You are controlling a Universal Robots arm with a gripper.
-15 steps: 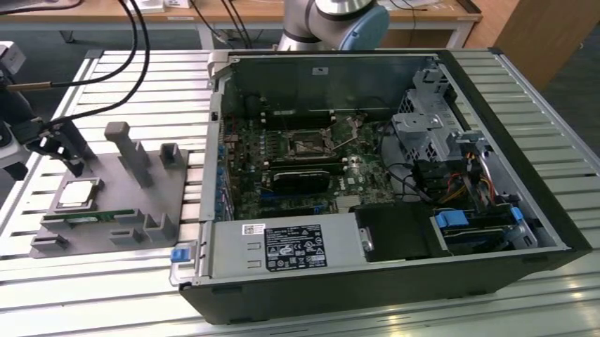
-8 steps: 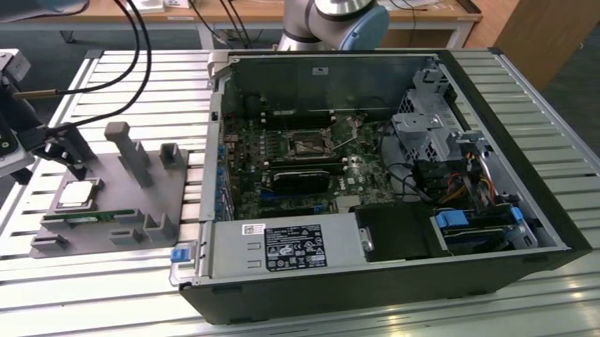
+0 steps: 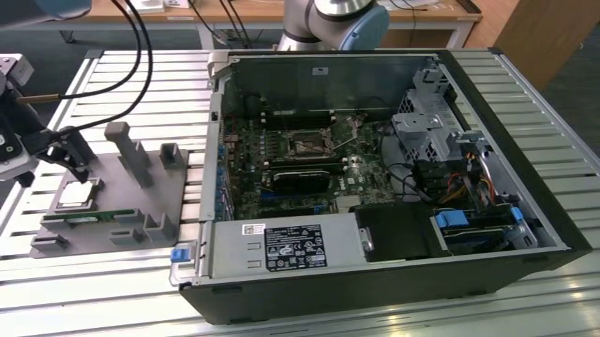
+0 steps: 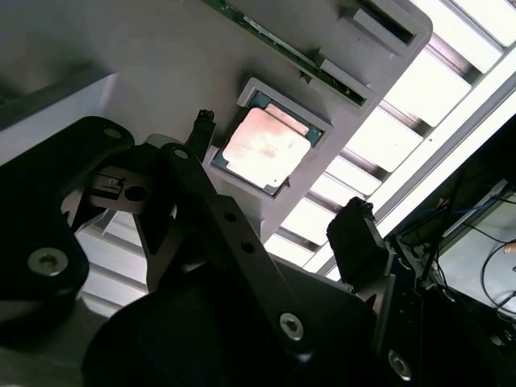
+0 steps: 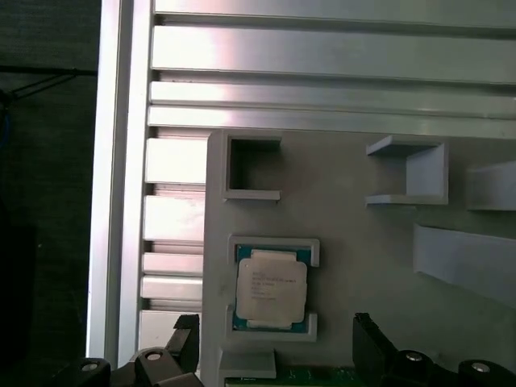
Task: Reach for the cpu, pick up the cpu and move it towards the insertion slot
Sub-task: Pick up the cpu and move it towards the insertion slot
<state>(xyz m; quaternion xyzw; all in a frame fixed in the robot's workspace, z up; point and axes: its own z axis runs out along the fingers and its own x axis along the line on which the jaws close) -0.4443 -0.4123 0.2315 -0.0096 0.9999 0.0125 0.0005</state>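
The cpu (image 3: 77, 194) is a silver square chip lying flat in its pocket on the grey fixture plate (image 3: 112, 168), at the exterior view's left. In both wrist views the cpu (image 4: 264, 143) (image 5: 271, 289) lies untouched in that pocket. My gripper (image 3: 53, 172) hovers just above it, open. One black finger (image 4: 201, 129) is on one side of the chip and the other finger (image 4: 355, 234) is on the opposite side, both clear of it. The gripper (image 5: 274, 324) holds nothing. The insertion slot (image 3: 308, 146) is the square socket on the motherboard inside the open computer case.
A green memory stick (image 3: 89, 217) lies on the fixture beside the cpu pocket. Grey posts (image 3: 131, 151) rise from the plate between the gripper and the case. The case wall (image 3: 218, 140) stands at the fixture's right side. Black cables (image 3: 140, 63) hang over the slatted table.
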